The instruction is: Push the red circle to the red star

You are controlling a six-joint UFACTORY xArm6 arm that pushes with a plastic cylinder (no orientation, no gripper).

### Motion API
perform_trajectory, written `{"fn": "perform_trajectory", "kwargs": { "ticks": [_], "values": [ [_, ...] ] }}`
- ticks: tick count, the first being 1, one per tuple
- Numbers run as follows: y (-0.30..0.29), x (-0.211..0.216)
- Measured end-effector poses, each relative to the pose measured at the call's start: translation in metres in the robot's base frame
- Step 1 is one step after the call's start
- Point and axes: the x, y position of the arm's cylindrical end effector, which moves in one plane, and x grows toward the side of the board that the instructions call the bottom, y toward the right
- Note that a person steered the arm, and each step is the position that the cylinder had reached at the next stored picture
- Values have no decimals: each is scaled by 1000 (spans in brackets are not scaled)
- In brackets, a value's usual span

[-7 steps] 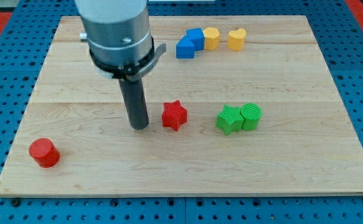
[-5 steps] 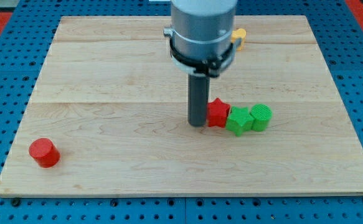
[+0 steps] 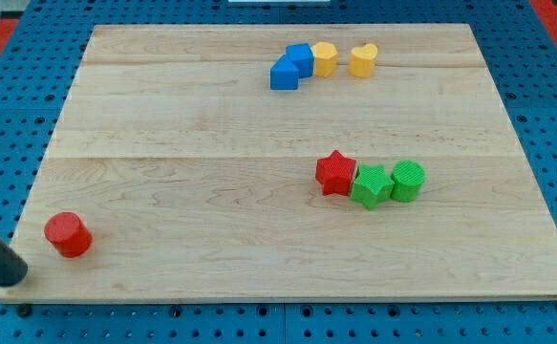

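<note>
The red circle sits near the bottom-left corner of the wooden bench, well apart from the red star, which lies right of centre. My tip shows at the view's lower left, at the bench's left edge, just left of and slightly below the red circle; a small gap separates them, so the 2 are not touching. Only the lower part of the dark rod is in frame, slanting in from the left edge. There is no hand on this arm, only the rod, so nothing is grasped or released.

The red star touches a green star-shaped block on its right, and that block in turn touches a green round block, so the 3 form a short row running toward the view's right.

Near the view's top are 4 more blocks. 2 blue blocks press against each other; their exact shapes are hard to tell. Just right of them, touching, is a yellow round-looking block, and a little farther right, apart from it, a yellow heart.
</note>
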Motion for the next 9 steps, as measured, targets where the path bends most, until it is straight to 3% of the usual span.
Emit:
{"fn": "perform_trajectory", "kwargs": {
  "ticks": [2,3,5,6,7,8,9],
  "values": [
    [141,-83],
    [72,-83],
    [170,-130],
    [213,-110],
    [138,-91],
    [217,-70],
    [277,-85]
  ]
}}
